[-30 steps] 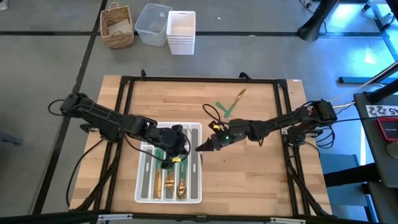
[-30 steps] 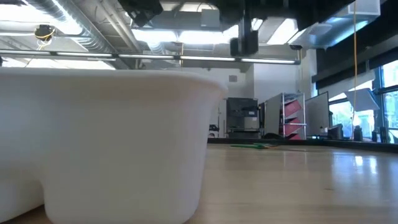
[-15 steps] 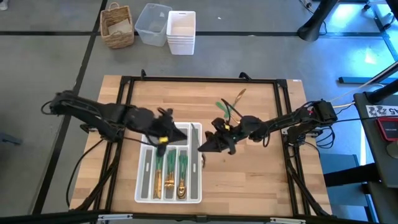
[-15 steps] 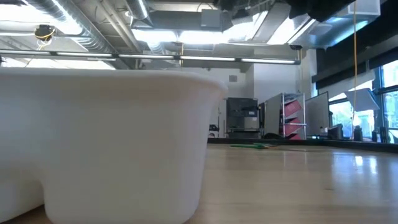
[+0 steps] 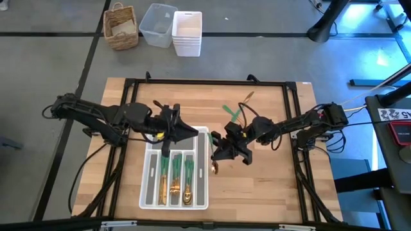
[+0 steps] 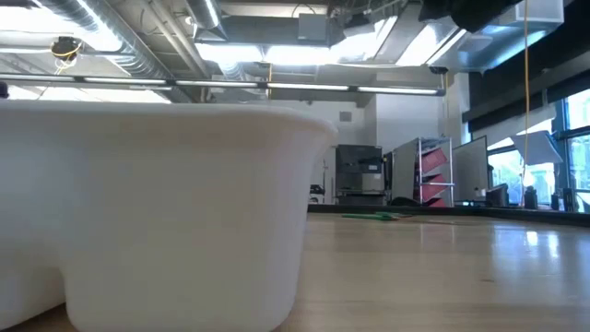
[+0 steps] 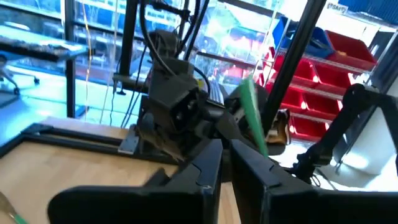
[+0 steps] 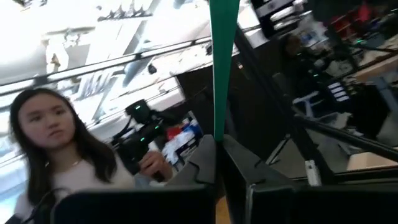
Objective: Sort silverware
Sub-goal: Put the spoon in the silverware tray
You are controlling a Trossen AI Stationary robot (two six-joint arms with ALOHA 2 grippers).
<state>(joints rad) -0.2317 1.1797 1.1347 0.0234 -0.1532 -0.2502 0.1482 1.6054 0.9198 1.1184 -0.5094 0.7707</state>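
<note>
Several pieces of silverware (image 5: 173,176) with green handles and gold heads lie in the white organizer tray (image 5: 148,192). Its wall (image 6: 157,212) fills the left of the low view. Two more pieces (image 5: 232,110) lie on the wood farther back and show as green silverware (image 6: 378,217) in the low view. My right gripper (image 5: 217,153) hovers just right of the tray, shut on one piece with a gold head (image 5: 214,168). My left gripper (image 5: 191,132) hangs over the tray's far end, shut, with nothing seen between its fingers (image 7: 211,180). My right gripper pinches the piece's green handle (image 8: 219,127) between its two fingers, which lie across it. The fingers come from the table's right, slanting a little upward. The handle's free length (image 8: 222,56) stands out past the fingertips, and the whole piece is lifted clear of the table.
A black frame (image 5: 205,82) runs round the wooden table top. On the floor beyond the far edge stand a wicker basket (image 5: 122,27), a clear bin (image 5: 157,24) and stacked white bins (image 5: 187,33). A person (image 8: 56,149) shows in the room behind.
My left gripper has risen higher above the tray, tipped up to level and now hangs over the tray's far end. My right gripper has lifted a little, tipped upward and rolled, turning the held piece with it; its gold head now shows on the near side.
</note>
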